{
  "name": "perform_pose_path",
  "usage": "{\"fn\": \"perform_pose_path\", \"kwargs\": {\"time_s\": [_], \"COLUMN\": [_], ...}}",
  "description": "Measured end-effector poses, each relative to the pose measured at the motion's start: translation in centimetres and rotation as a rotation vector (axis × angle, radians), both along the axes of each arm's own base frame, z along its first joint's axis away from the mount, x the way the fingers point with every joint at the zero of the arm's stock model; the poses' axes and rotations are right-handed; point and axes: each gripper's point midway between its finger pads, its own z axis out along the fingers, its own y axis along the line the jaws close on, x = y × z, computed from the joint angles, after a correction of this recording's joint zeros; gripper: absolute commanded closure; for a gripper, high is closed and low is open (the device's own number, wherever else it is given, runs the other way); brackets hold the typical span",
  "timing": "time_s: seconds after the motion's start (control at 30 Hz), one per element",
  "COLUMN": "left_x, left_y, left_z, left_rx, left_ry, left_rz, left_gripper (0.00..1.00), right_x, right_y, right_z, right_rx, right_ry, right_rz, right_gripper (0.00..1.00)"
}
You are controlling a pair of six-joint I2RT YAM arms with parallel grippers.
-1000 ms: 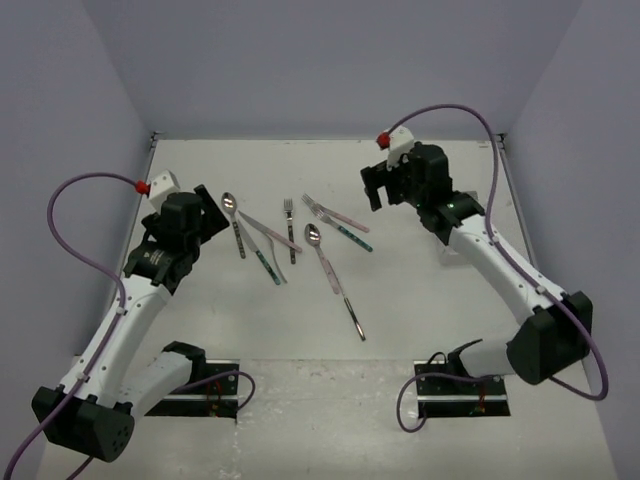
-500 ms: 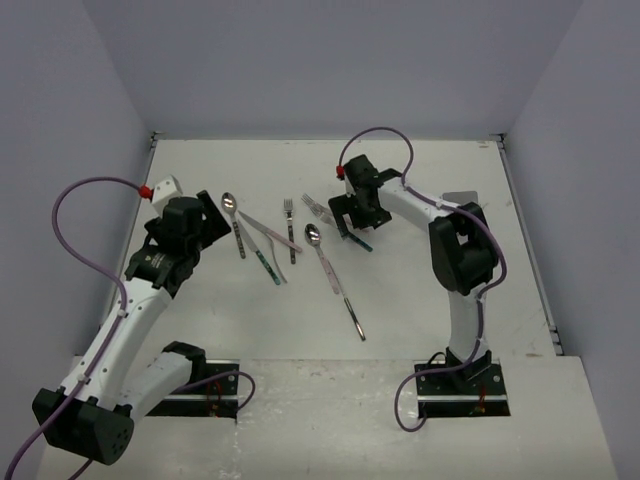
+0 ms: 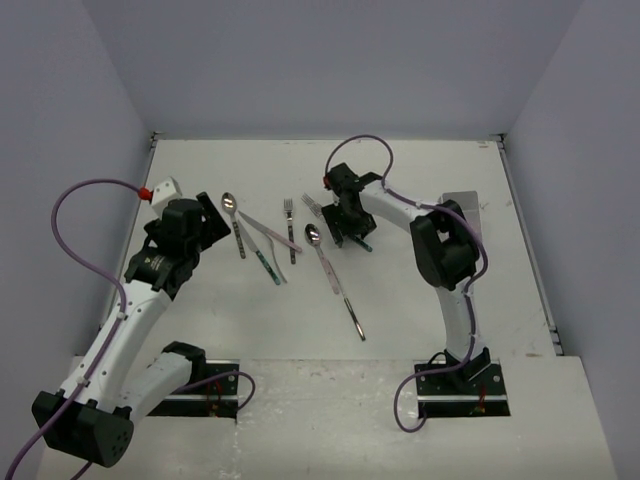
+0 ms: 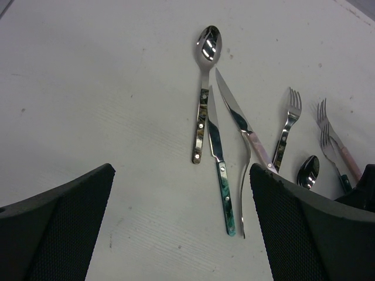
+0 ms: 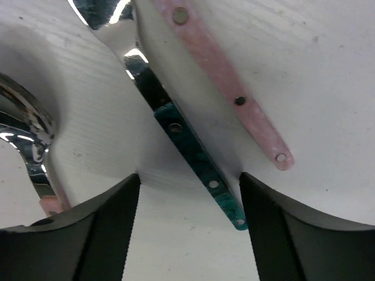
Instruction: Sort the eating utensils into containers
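Several utensils lie mid-table. In the top view they are a dark-handled spoon [image 3: 235, 225], a pink-handled knife [image 3: 272, 233], a teal-handled knife [image 3: 265, 258], a dark-handled fork [image 3: 291, 232], a long spoon [image 3: 330, 265] and two forks [image 3: 315, 206]. My right gripper [image 3: 352, 232] is low over the forks' handles and open. In the right wrist view the teal fork handle [image 5: 199, 158] lies between its fingers [image 5: 88, 234], with the pink handle [image 5: 228, 82] beside it. My left gripper [image 3: 205, 222] is open and empty, left of the spoon [image 4: 205, 88]. A pale box [image 3: 460, 198] shows behind the right arm.
Purple walls enclose the table on three sides. The arm bases and cables sit at the near edge. In the left wrist view the teal knife [image 4: 221, 181] and a curved metal piece [image 4: 245, 175] lie nearest the left fingers.
My right arm swung from the right side leftward and came down over the two forks' handles. My left arm barely moved. No utensil has shifted.
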Motion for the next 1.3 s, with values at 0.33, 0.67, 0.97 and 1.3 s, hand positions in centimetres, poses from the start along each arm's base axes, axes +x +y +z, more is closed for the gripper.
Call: {"fn": "perform_pose_path", "kwargs": {"time_s": [0.33, 0.67, 0.97, 1.3], "left_x": [-0.4, -0.9, -0.9, -0.6], "left_y": [0.3, 0.6, 0.3, -0.4], "left_z": [0.7, 0.9, 0.7, -0.3], "left_rx": [-0.002, 0.0, -0.006, -0.018], "left_ry": [-0.026, -0.029, -0.02, 0.004], "left_rz": [0.007, 0.016, 0.004, -0.026], "left_gripper": [0.0, 0.0, 0.0, 0.0], "right_x": [0.3, 2.6, 1.6, 1.7], "right_y": [3.0, 4.1, 3.6, -6.2], "right_z": [0.1, 0.4, 10.4, 25.7], "right_rx": [0.02, 0.023, 0.183, 0.389], "right_ry": [-0.008, -0.065, -0.355, -0.887], "right_rz": [0.058, 0.106, 0.24, 0.234], "right_gripper": [0.73, 1.0, 1.0, 1.0]}}
